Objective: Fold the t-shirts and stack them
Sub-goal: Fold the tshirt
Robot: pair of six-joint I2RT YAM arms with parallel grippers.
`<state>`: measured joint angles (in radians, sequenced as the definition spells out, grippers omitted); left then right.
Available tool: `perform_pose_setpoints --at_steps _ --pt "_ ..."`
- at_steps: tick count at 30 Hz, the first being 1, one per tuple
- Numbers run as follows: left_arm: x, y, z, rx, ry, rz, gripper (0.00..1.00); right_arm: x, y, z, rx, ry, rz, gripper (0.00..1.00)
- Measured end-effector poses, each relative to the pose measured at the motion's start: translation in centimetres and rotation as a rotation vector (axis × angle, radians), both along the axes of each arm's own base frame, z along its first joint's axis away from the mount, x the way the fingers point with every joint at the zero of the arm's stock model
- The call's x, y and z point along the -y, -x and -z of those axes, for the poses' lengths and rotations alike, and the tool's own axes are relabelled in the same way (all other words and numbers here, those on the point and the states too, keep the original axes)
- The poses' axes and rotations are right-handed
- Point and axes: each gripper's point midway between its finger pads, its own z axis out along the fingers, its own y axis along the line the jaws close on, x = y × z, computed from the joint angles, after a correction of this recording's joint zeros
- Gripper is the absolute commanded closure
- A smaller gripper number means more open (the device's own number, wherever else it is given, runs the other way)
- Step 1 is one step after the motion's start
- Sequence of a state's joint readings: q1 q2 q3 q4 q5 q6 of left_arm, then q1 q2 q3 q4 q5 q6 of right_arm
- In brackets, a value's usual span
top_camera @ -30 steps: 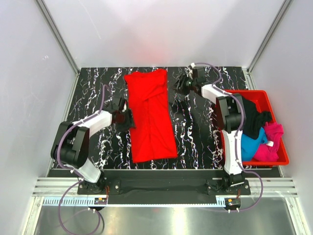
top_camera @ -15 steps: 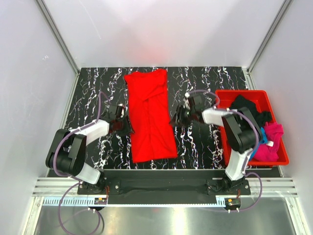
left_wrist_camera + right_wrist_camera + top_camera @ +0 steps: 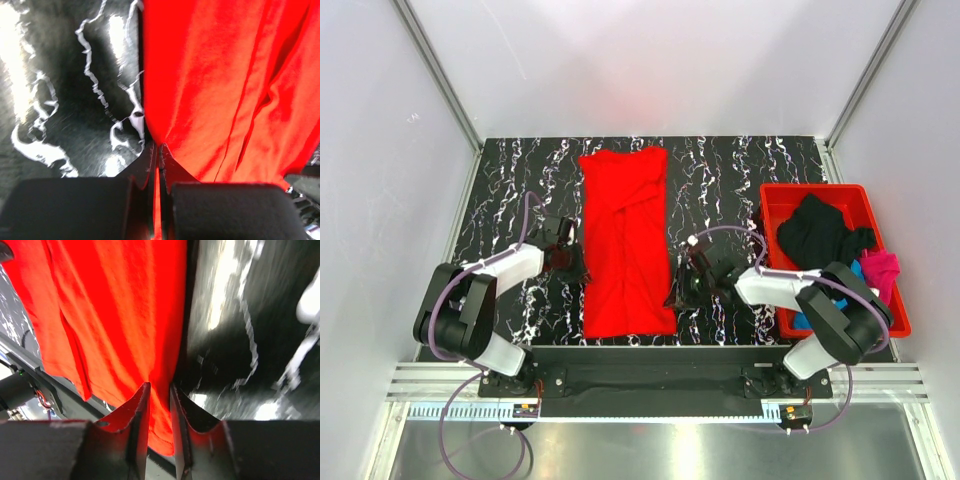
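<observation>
Left tool [image 3: 158, 147] closed tight, pinching the left edge of the red t-shirt [image 3: 625, 240]. Right tool [image 3: 160, 386] narrow, with the shirt's right edge between its fingers; whether it grips cannot be told. Shirt lies flat on the table [image 3: 720, 180] between the 2 tools, stretching ahead of both. To the right of the right tool, a red bin [image 3: 820, 188] holds a black t-shirt [image 3: 820, 228] and a pink t-shirt [image 3: 882, 268].

Far table [image 3: 720, 180] partly covered — t-shirt [image 3: 625, 240] left, bin [image 3: 790, 189] right
</observation>
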<state>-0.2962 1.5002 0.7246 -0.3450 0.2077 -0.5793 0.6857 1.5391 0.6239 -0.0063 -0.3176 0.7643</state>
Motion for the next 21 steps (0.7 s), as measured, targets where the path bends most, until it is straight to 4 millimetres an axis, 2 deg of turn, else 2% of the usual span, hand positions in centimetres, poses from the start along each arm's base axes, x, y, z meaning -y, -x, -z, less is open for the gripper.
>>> perform_pose_setpoints --at_steps 2,3,6,9,12,14,16,17,21 --pt "-0.4 0.2 0.0 -0.015 -0.03 -0.005 0.99 -0.2 1.1 0.0 -0.005 0.007 0.012 0.7" --pt "-0.6 0.2 0.0 -0.02 -0.042 -0.008 0.86 -0.4 1.5 -0.1 -0.005 0.009 0.015 0.63" --pt "-1.2 0.5 0.1 -0.036 -0.075 -0.019 0.53 -0.8 2.5 -0.2 -0.01 0.024 0.022 0.58" --pt "-1.8 0.5 -0.4 -0.032 -0.105 -0.03 0.48 -0.2 2.2 -0.4 -0.007 0.071 0.065 0.54" --pt "-3.0 1.3 -0.9 -0.062 -0.158 -0.034 0.47 1.0 0.9 -1.1 0.032 0.159 0.098 0.55" --pt "-3.4 0.8 -2.1 -0.056 -0.171 -0.035 0.46 1.3 -1.0 -2.5 0.078 0.194 0.107 0.58" --pt "-3.6 -0.6 -4.0 -0.013 -0.163 -0.044 0.46 1.1 -4.2 -5.0 0.156 0.2 0.114 0.59" --pt "-3.8 -1.8 -5.6 0.036 -0.148 -0.053 0.46 0.9 -6.7 -6.6 0.216 0.197 0.116 0.61" --pt "-4.1 -4.5 -11.3 0.224 -0.094 -0.066 0.45 0.4 -15.0 -10.6 0.419 0.233 0.093 0.63"
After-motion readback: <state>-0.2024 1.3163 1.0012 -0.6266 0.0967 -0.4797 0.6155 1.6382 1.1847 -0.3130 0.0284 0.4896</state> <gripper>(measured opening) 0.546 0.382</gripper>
